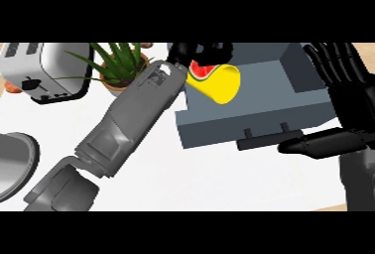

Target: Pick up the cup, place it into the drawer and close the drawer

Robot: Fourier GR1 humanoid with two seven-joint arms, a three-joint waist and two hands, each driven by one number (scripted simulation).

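A yellow cup (218, 85) with a red and green pattern lies tilted inside the open grey drawer (219, 130), toward its left wall. My left hand (196, 52) reaches in from the lower left, and its black fingers curl over the cup's top end. At the drawer's right side my right hand (350, 104) stands open, fingers straight and pointing up. Its thumb (315, 145) sticks out to the left, just right of the drawer's front handle (267, 137). The cup's far end is hidden by the left hand.
A silver toaster (38, 69) stands at the back left, with a potted green plant (117, 64) beside it. The rim of a grey round pan (15, 161) shows at the left edge. White counter (219, 178) spreads in front of the drawer.
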